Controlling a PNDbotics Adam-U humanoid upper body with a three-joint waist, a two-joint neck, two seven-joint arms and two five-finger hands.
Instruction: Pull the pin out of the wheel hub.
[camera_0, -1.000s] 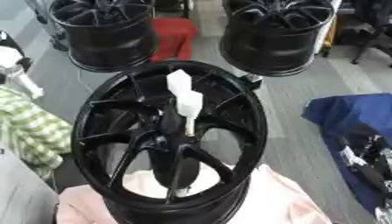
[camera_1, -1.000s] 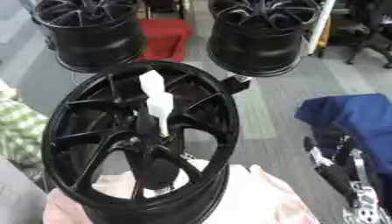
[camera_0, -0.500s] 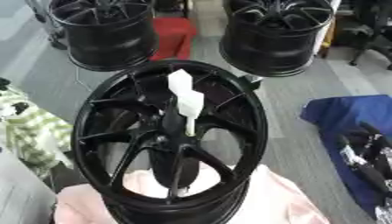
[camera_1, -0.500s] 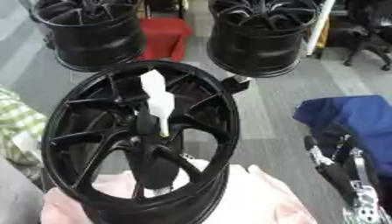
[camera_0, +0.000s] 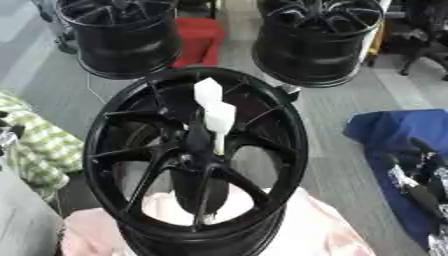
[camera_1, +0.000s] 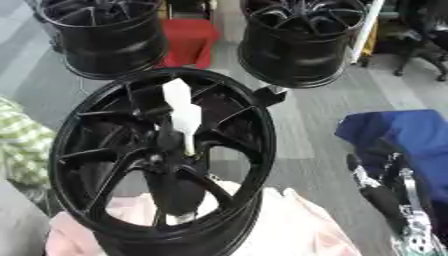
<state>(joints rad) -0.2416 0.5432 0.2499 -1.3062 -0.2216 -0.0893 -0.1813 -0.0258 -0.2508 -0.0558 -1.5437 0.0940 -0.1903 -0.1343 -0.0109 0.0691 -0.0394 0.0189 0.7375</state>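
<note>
Left eye view
Wheel (camera_0: 197, 165): black, spoked, resting on pink cloth (camera_0: 306, 230).
Pin (camera_0: 214, 112): white, standing up from the hub centre.

Right eye view
Right hand (camera_1: 385, 200): black, lower right beside blue cloth (camera_1: 402, 135); whether its fingers are apart or together cannot be told.

Two black wheels (camera_0: 122, 37) flank a red box (camera_0: 199, 40); blue cloth (camera_1: 411, 135) lies right.

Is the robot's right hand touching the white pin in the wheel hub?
Apart. In the right eye view the right hand hangs low at the right, with floor between it and the white pin in the wheel hub.
</note>
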